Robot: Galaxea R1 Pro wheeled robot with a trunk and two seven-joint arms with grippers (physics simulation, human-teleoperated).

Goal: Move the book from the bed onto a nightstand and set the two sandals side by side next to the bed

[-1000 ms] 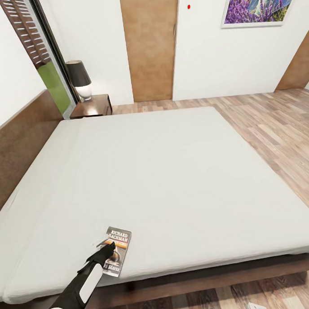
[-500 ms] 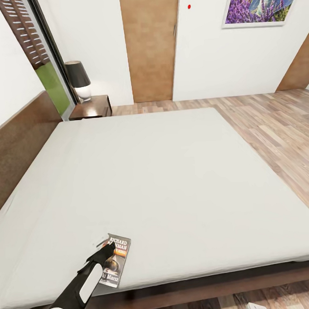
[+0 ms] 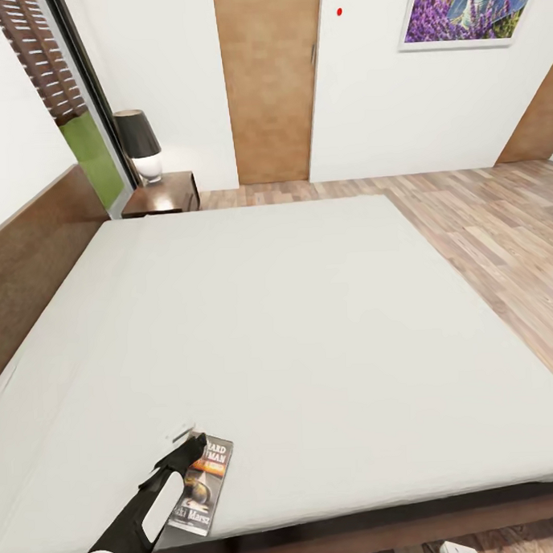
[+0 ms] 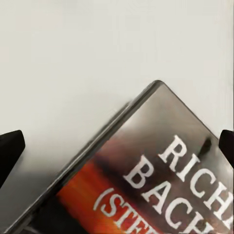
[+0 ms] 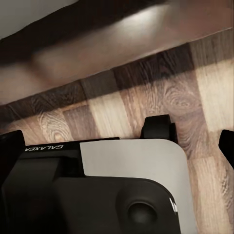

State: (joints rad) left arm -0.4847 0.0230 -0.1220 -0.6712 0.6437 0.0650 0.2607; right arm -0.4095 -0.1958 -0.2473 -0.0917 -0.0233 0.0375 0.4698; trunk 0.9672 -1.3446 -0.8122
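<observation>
The book (image 3: 204, 489) lies flat on the pale mattress of the bed (image 3: 310, 307), close to its near edge, title side up. My left gripper (image 3: 190, 449) hovers over the book's far end and is open. In the left wrist view the dark glossy cover of the book (image 4: 161, 165) lies between the spread black fingertips (image 4: 9, 151) of that gripper (image 4: 117, 144). My right gripper (image 5: 117, 141) is open and empty, low beside the bed frame, above the robot's base (image 5: 126, 165). The nightstand (image 3: 164, 197) stands at the bed's far left corner. The sandals are out of view.
A black-shaded lamp (image 3: 138, 142) stands on the nightstand. The brown headboard (image 3: 26, 263) runs along the left. A tan door (image 3: 270, 84) and a lavender picture (image 3: 466, 11) are on the far wall. Wood-plank floor (image 3: 499, 218) lies to the right of the bed.
The head view has shifted, so the bed and book sit lower in the picture. My left gripper now covers a little more of the book's title.
</observation>
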